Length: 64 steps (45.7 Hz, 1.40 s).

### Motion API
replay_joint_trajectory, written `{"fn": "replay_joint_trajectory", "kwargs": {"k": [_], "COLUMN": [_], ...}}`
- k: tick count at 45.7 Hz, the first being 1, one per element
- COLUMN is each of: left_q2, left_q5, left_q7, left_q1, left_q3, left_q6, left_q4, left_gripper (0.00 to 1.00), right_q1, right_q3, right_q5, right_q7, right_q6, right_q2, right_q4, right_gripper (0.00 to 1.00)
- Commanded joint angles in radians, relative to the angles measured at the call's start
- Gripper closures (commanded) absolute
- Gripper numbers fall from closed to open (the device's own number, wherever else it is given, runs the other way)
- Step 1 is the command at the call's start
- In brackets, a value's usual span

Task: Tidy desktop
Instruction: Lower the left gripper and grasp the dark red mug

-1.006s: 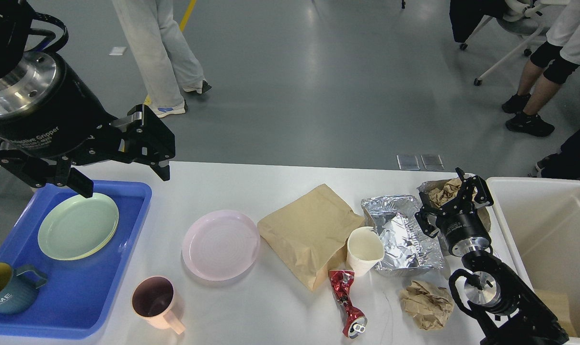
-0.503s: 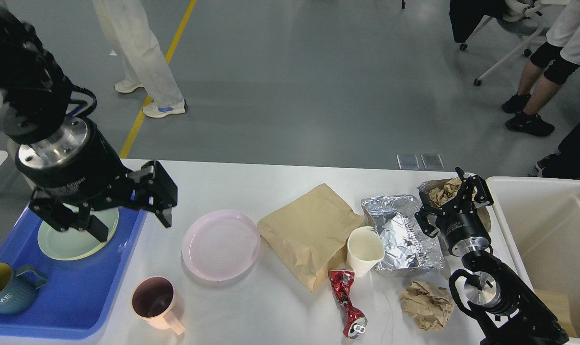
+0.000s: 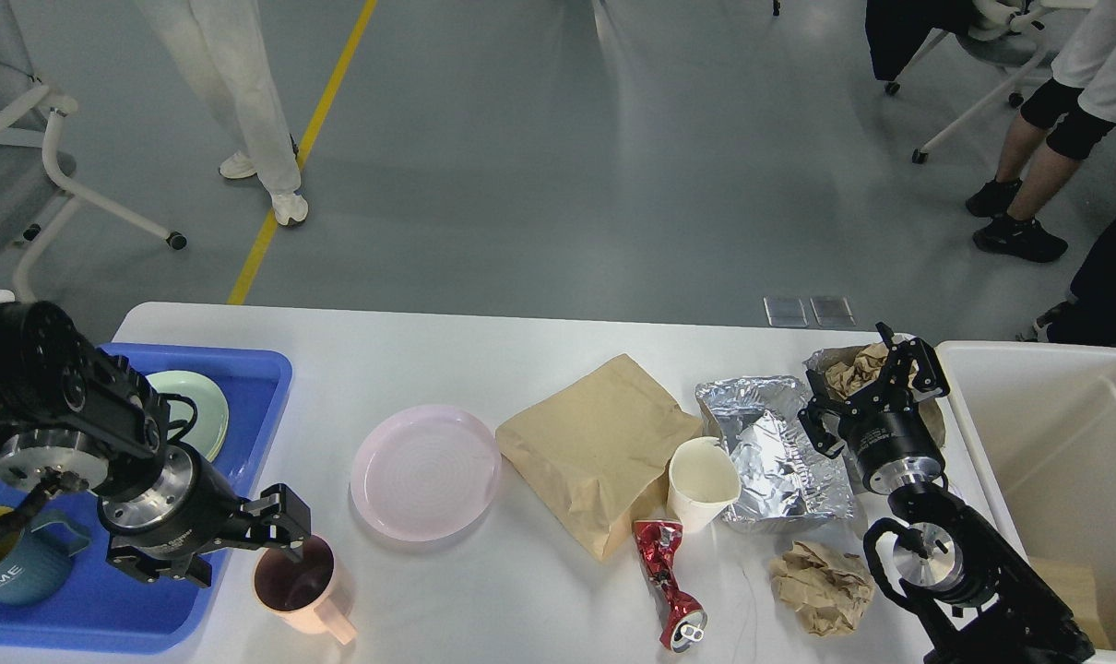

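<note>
The left gripper (image 3: 244, 544) has dropped from the upper left of the frame, where it hung over the blue tray (image 3: 263, 369) a second ago, to the lower left, and now sits at the pink mug (image 3: 300, 581). Its fingers are spread: one hangs above the mug's mouth, the other stands outside, by the tray's edge. The green plate (image 3: 194, 401) rests in the tray with the blue mug (image 3: 14, 563), so I judge the plate step done and the pink mug the next piece to go across.

The desktop (image 3: 521, 332) fills the middle of the frame, directly under both grippers. It carries a pink plate (image 3: 426, 470) just right of the mug, a brown paper bag (image 3: 595, 452), a paper cup (image 3: 701, 480), a crushed red can (image 3: 666, 581), foil (image 3: 770, 443) and a paper wad (image 3: 821, 586).

The right gripper (image 3: 876, 378) hovers at centre right over a crumpled brown bag (image 3: 844, 364), unmoved; its fingers look parted, though whether they touch the paper is hard to tell from here. The white bin (image 3: 1047, 443) stands at the right edge.
</note>
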Motion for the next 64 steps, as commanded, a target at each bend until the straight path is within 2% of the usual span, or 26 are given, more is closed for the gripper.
{"fn": "replay_joint_trajectory", "kwargs": {"k": [1,6,23,28,32,38,40,46,58,64], "left_q2": [-0.003,-0.012,-0.052,-0.064,-0.066,-0.069,-0.069,-0.069,-0.07,-0.07], "left_q5": [0.012,0.014,0.014,0.012,0.012,0.012,0.01,0.012,0.014,0.014], "left_q7": [0.0,-0.001,-0.001,-0.001,-0.001,0.002,0.002,0.002,0.028,0.028], "left_q1": [0.1,0.137,0.275,0.295,0.308,0.326,0.326,0.326,0.34,0.338], "left_q3": [-0.023,-0.023,-0.038,-0.06,-0.06,-0.063,-0.061,-0.06,-0.063,-0.061], "left_q6": [0.104,0.135,0.15,0.17,0.186,0.187,0.19,0.193,0.203,0.203], "left_q4": [0.04,0.053,0.178,0.181,0.183,0.201,0.209,0.215,0.218,0.218], "left_gripper": [0.11,0.11,0.13,0.31,0.55,0.83,0.89,1.0,1.0,1.0], "right_q1": [0.0,0.0,0.0,0.0,0.0,0.0,0.0,0.0,0.0,0.0], "right_q3": [0.0,0.0,0.0,0.0,0.0,0.0,0.0,0.0,0.0,0.0], "right_q5": [0.0,0.0,0.0,0.0,0.0,0.0,0.0,0.0,0.0,0.0], "right_q7": [0.0,0.0,0.0,0.0,0.0,0.001,0.0,0.001,0.0,0.0], "right_q6": [0.0,0.0,0.0,0.0,0.0,0.0,0.0,0.0,0.0,0.0], "right_q2": [0.0,0.0,0.0,0.0,0.0,0.0,0.0,0.0,0.0,0.0], "right_q4": [0.0,0.0,0.0,0.0,0.0,0.0,0.0,0.0,0.0,0.0], "right_gripper": [0.0,0.0,0.0,0.0,0.0,0.0,0.0,0.0,0.0,0.0]}}
